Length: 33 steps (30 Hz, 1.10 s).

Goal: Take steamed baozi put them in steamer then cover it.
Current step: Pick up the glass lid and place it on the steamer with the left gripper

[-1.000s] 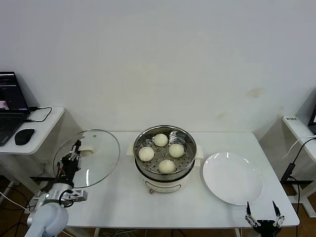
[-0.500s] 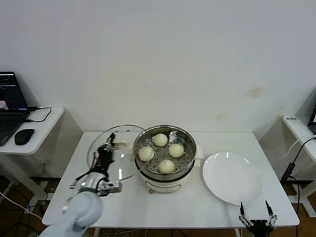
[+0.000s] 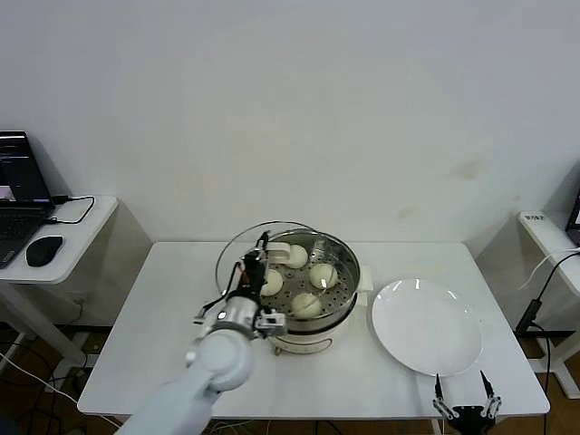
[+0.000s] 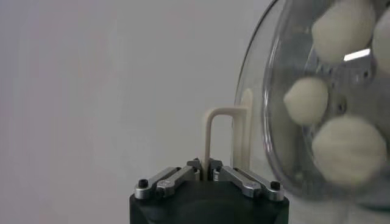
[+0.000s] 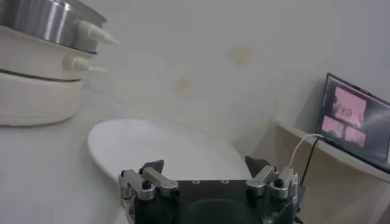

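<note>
The steamer (image 3: pixel 313 315) stands at the table's middle with several cream-white baozi (image 3: pixel 307 304) on its perforated tray. My left gripper (image 3: pixel 257 261) is shut on the cream handle (image 3: pixel 276 251) of the glass cover (image 3: pixel 237 258), holding it tilted over the steamer's left rim. In the left wrist view my left gripper (image 4: pixel 205 168) clamps the handle (image 4: pixel 222 129), and baozi (image 4: pixel 348 148) show through the glass (image 4: pixel 256 91). My right gripper (image 3: pixel 464 397) is open and empty at the table's front right edge; it also shows in the right wrist view (image 5: pixel 206 169).
A flat white plate (image 3: pixel 426 326) lies right of the steamer, also in the right wrist view (image 5: pixel 152 146). A side table at far left holds a laptop (image 3: pixel 20 186) and a mouse (image 3: pixel 44 250). The wall is close behind the table.
My left gripper has carried the cover rightward from the table's left side to the steamer's left rim. My right gripper has drifted slightly lower at the front edge.
</note>
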### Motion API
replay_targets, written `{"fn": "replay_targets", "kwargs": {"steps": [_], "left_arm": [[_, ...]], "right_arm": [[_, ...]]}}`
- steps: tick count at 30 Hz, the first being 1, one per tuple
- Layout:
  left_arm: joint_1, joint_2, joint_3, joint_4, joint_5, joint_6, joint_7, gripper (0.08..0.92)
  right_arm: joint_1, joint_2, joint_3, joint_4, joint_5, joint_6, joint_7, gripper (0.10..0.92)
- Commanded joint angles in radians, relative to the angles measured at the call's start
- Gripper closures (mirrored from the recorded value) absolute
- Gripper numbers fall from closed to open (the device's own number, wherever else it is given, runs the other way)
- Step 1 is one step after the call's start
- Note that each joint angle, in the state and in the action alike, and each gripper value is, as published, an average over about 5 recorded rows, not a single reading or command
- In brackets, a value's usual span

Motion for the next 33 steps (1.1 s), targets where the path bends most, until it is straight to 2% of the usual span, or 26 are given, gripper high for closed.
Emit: {"fn": "replay_targets", "kwargs": {"steps": [1,12,33], "left_arm": [[-0.09,-0.186,0.09,0.165,0.128,0.037,0.054,0.855],[-0.093,-0.204,0.093,0.243,0.146,0.035,0.044,0.855],[-0.079,-0.197,0.086,0.219,0.143,0.036,0.045,0.855]], "right_arm": [[0.001,0.002,-0.004,-0.007,-0.015,0.005,0.003,0.203],[0.0,0.001,-0.005,-0.014,-0.014,0.011,0.003,0.203],[-0.001,0.002,-0.017,-0.023,-0.018,0.014,0.003,0.203]]}}
